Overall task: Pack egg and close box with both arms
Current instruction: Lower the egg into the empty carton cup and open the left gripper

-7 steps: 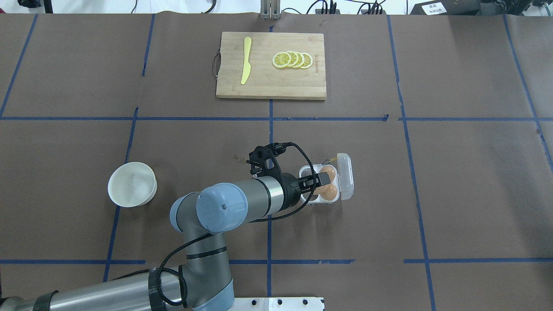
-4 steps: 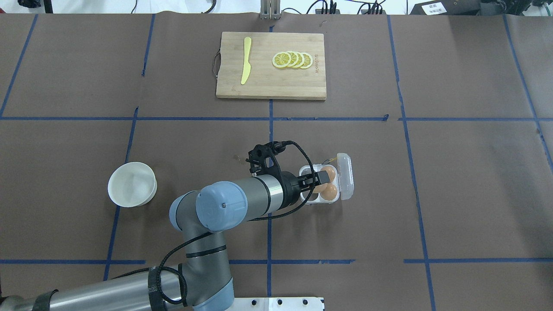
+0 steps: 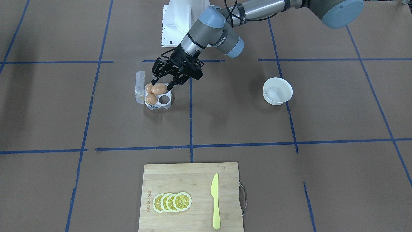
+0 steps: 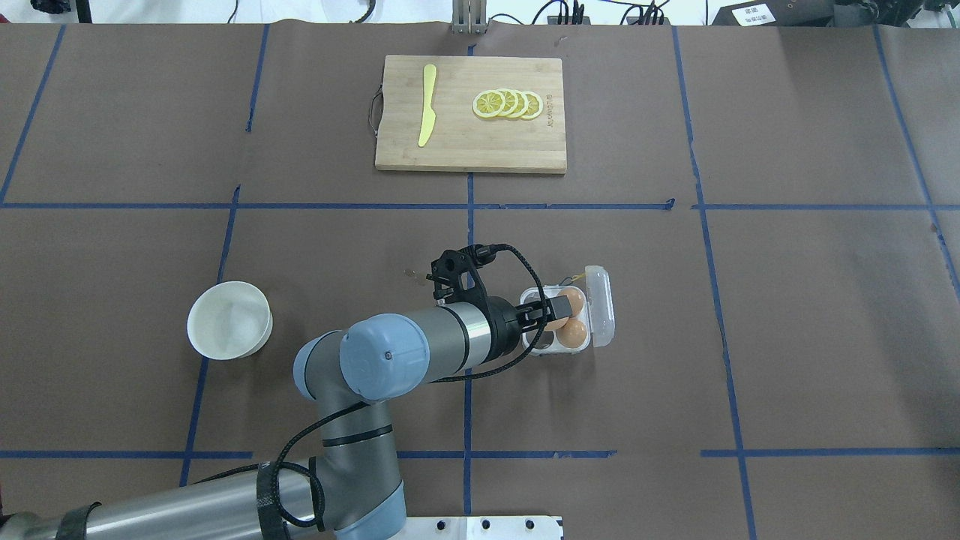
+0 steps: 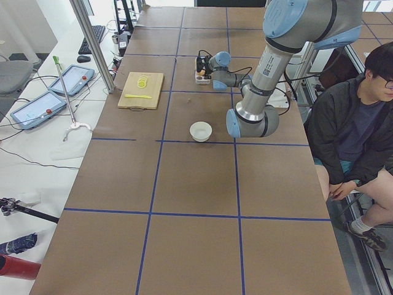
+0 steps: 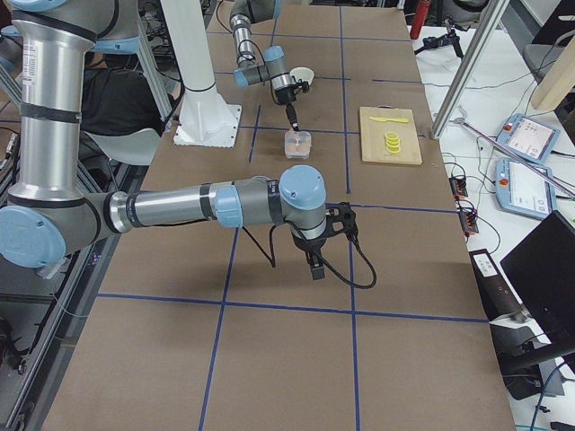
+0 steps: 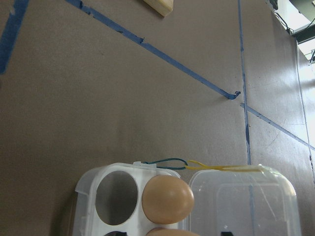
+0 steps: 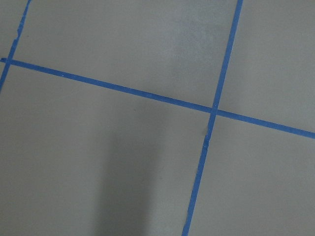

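While the small smooth orange-brown egg (image 3: pixel 158 89) sits between my left gripper's (image 3: pixel 161 85) opening black fingers (image 3: pixel 171 84) in the square clear plastic egg box (image 3: pixel 155 106), two matching eggs (image 3: pixel 152 98) lie in its lid-side cups. My silver-grey left arm (image 4: pixel 420 349) reaches out low, wrist tipped downward. Whether my right gripper (image 6: pixel 314 268) is spread or pressed together, I cannot tell.

A brown paper-covered bench (image 4: pixel 787 337), marked into squares by blue tape lines, carries a rectangular pale wooden cutting board (image 4: pixel 480 150) with a thin metal handle on one short side, lying across the middle tape line at the far side in the overhead view. On the board lie a slim yellow plastic knife (image 4: pixel 427 105) and, apart from it, a row of four overlapping yellow lemon slices (image 4: pixel 508 103). A round white bowl (image 4: pixel 229 321) stands well apart from the board, and a person in a dark jacket (image 5: pixel 353 123) sits beside the bench.
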Controlling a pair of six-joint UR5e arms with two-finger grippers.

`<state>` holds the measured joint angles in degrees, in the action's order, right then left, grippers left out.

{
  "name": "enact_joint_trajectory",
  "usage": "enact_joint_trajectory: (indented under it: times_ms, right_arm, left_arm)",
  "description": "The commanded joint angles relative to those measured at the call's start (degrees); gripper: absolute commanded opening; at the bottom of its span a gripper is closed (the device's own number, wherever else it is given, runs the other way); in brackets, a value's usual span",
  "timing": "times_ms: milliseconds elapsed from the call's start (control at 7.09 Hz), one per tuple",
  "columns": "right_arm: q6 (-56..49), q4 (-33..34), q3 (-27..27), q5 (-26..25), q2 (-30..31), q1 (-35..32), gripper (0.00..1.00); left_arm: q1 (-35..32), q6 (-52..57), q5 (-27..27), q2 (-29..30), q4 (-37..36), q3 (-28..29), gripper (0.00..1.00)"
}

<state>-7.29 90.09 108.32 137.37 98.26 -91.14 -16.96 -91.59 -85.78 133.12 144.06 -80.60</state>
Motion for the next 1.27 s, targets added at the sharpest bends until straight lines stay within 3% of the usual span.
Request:
enact_joint_trajectory:
  times_ms: [0,706,847,1129]
  right_arm:
    - [0.09,0.0,0.05,0.0,0.0,-0.09,1.0]
    - [0.0,0.0,0.05,0.0,0.0,-0.35,1.0]
    - [0.0,0.0,0.05,0.0,0.0,-0.35,1.0]
    - [0.0,0.0,0.14,0.0,0.0,-0.35,1.0]
  left_arm:
    - [0.0,0.36,0.0,0.04,-0.01,0.0,0.77]
    - [-1.49,1.58,-1.05,-0.49,0.08,-2.45,0.82]
    - [-2.19,2.73,-2.62,-0.75,0.0,-2.81,0.99]
    - [-2.29,2.74,-2.73,-1.1,0.08,-2.81,0.99]
